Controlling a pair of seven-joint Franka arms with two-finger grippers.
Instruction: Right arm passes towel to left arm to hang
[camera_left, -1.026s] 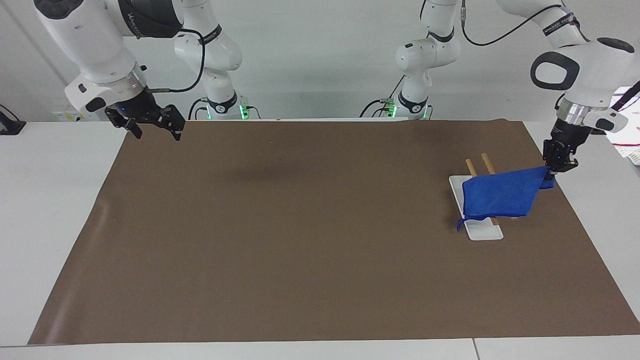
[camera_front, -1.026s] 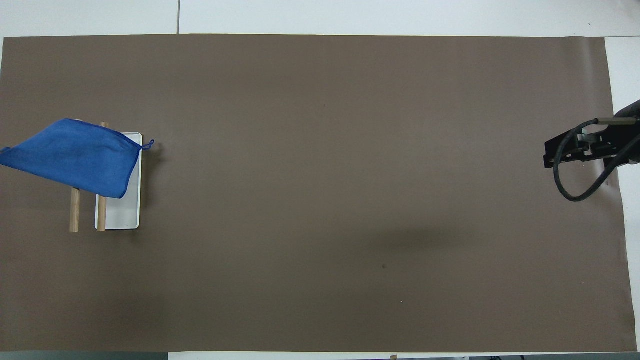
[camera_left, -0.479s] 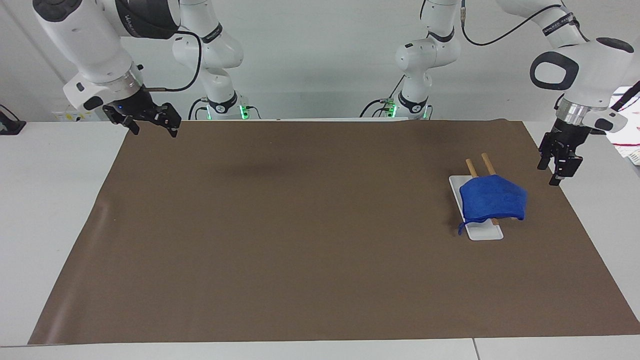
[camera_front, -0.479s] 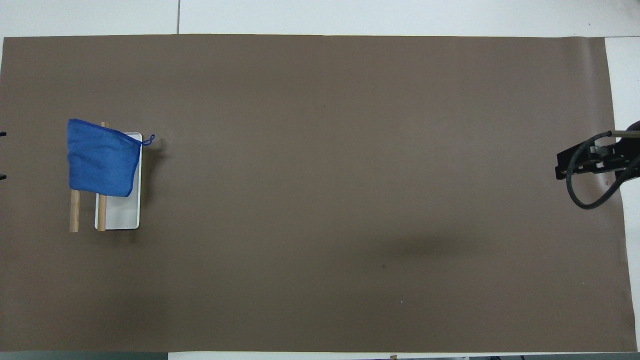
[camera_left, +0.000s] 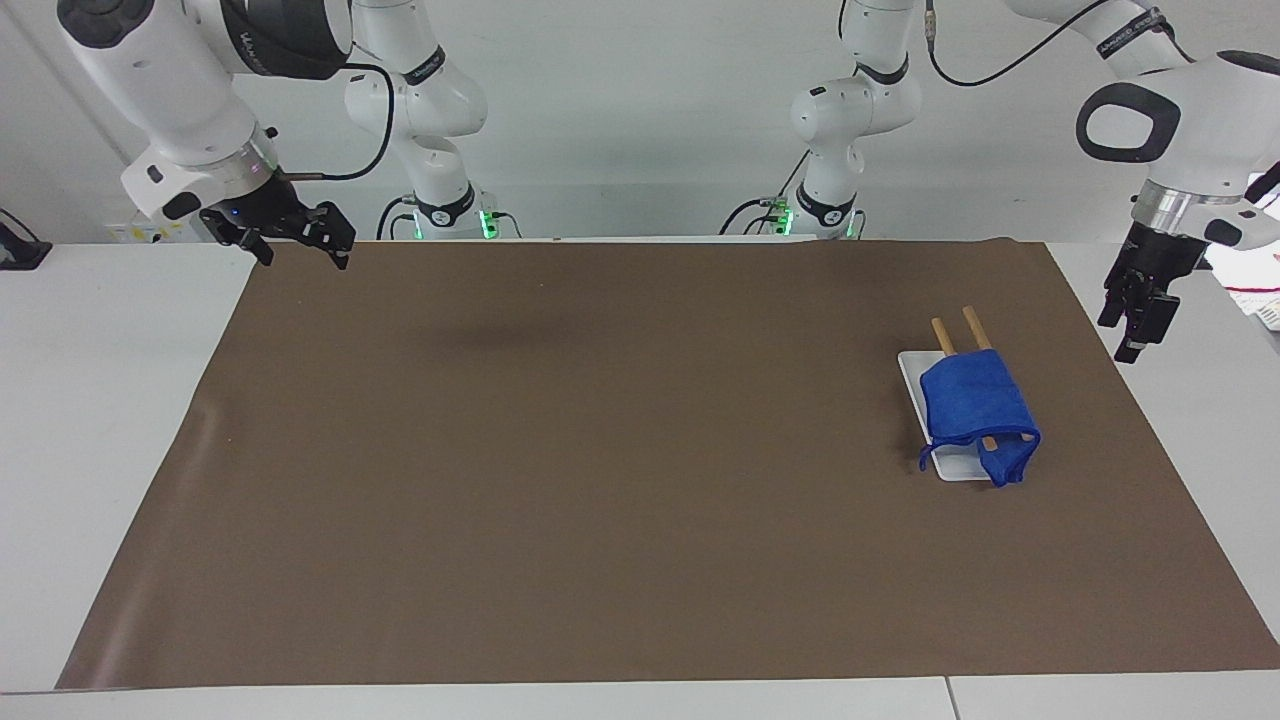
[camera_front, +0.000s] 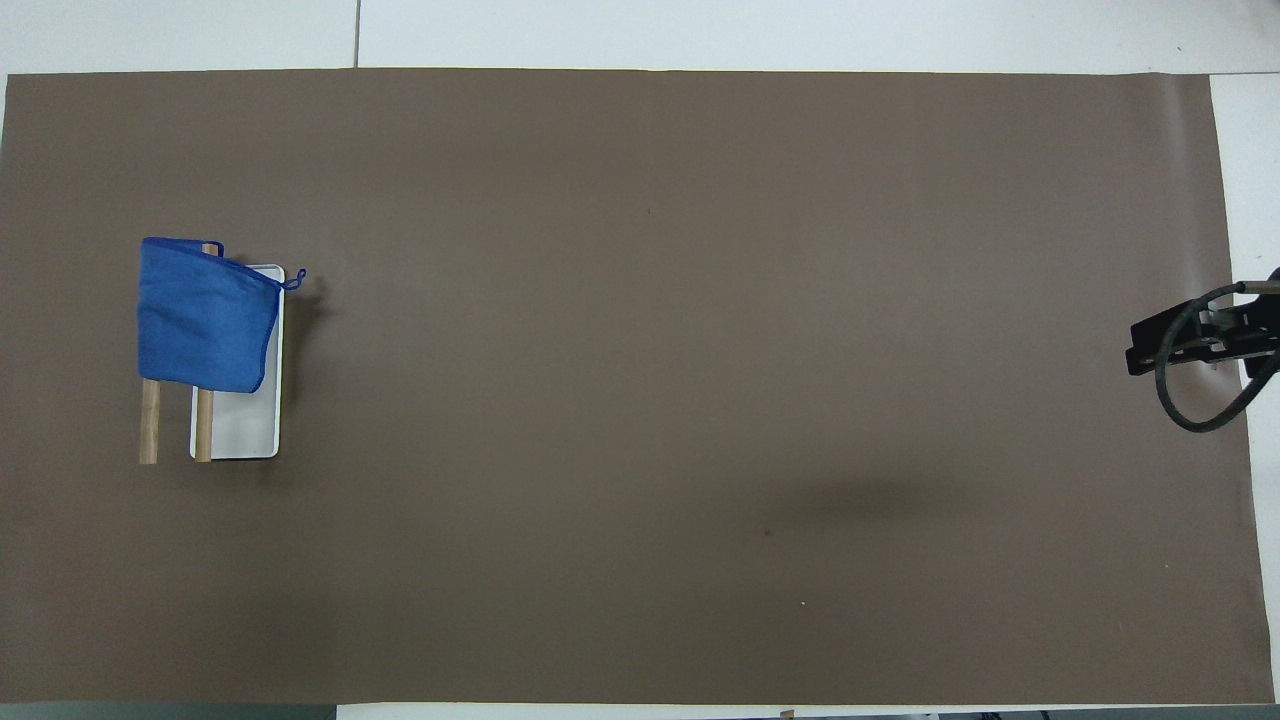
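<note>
From my station, the right gripper (camera_left: 293, 243) hangs over the mat's (camera_left: 600, 480) edge at the right arm's end of the table, fingers spread apart and holding nothing. Mid-mat is bare brown. Toward the left arm's end, the blue towel (camera_left: 974, 404) is draped over two wooden rods (camera_left: 973, 325) above a white tray (camera_left: 962, 465), one corner drooping off the rod ends. The left gripper (camera_left: 1137, 328) hovers beside the mat's edge near the towel, apart from it, jaws parted and empty.
</note>
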